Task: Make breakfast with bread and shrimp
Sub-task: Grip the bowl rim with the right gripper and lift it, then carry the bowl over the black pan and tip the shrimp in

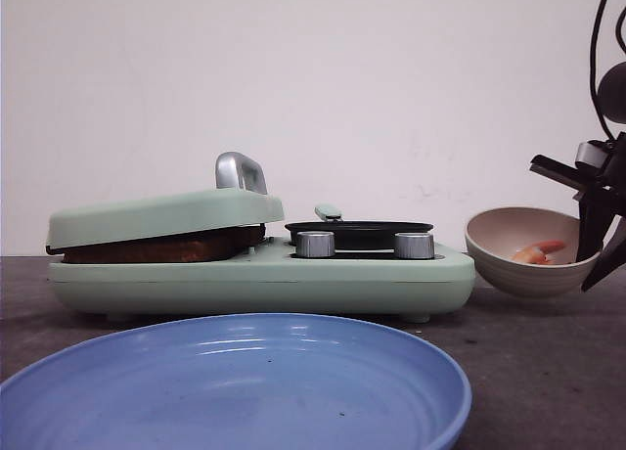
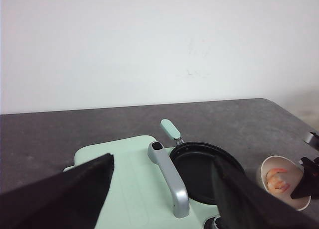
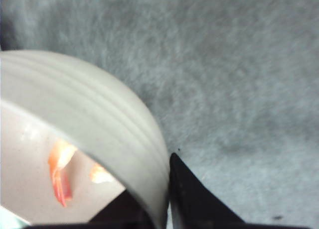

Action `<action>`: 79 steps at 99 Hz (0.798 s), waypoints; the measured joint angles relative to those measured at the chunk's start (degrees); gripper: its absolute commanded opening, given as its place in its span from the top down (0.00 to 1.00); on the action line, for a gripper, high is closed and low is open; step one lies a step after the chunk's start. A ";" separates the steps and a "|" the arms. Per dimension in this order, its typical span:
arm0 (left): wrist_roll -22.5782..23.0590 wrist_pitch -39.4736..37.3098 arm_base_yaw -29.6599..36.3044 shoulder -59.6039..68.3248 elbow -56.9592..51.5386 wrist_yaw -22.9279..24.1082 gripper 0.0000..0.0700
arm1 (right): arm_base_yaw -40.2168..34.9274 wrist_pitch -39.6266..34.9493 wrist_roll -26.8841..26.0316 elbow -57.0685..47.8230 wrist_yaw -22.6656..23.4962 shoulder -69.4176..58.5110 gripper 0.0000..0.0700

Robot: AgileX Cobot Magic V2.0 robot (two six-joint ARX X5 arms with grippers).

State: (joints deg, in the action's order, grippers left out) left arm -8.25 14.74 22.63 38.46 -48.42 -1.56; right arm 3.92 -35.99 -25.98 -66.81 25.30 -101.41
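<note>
Shrimp (image 1: pixel 540 251), small, soft and likely slippery, lie in the tilted bowl (image 1: pixel 523 274) at frame right, best carried by the rim the right gripper (image 1: pixel 599 237) jaws pinch; left gripper (image 2: pixel 159 189) jaws spread.

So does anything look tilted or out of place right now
Yes: the bowl holding the shrimp is tipped toward the breakfast maker, gripped at its rim by the right gripper. The sandwich-press lid also sits propped on the bread.
</note>
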 measured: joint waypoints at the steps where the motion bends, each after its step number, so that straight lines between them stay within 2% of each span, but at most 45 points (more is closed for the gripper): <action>1: 0.00 0.00 0.00 0.00 0.00 0.00 0.49 | 0.02 0.09 0.00 0.00 0.02 0.07 0.99; 11: 0.00 0.00 0.00 0.00 0.00 0.00 0.49 | 0.63 2.08 0.02 0.00 0.33 1.99 0.99; 26: 0.00 0.00 0.00 0.00 0.00 0.00 0.49 | 0.61 7.23 -0.11 0.00 3.39 6.32 0.99; 41: 0.00 0.00 0.00 0.13 0.00 0.00 0.49 | -0.63 13.84 -2.67 -0.13 6.25 7.74 0.99; 60: 0.00 0.00 0.00 0.17 0.00 0.00 0.49 | -5.66 19.96 -5.44 -0.13 5.66 7.74 0.99; 79: 0.00 0.02 0.00 0.17 0.00 0.00 0.49 | -12.17 27.78 -6.40 -0.17 0.13 7.74 0.99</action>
State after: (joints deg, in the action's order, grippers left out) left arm -8.25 14.76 22.63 38.63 -48.42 -1.56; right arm -8.25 -8.21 -32.38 -66.98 25.43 -93.67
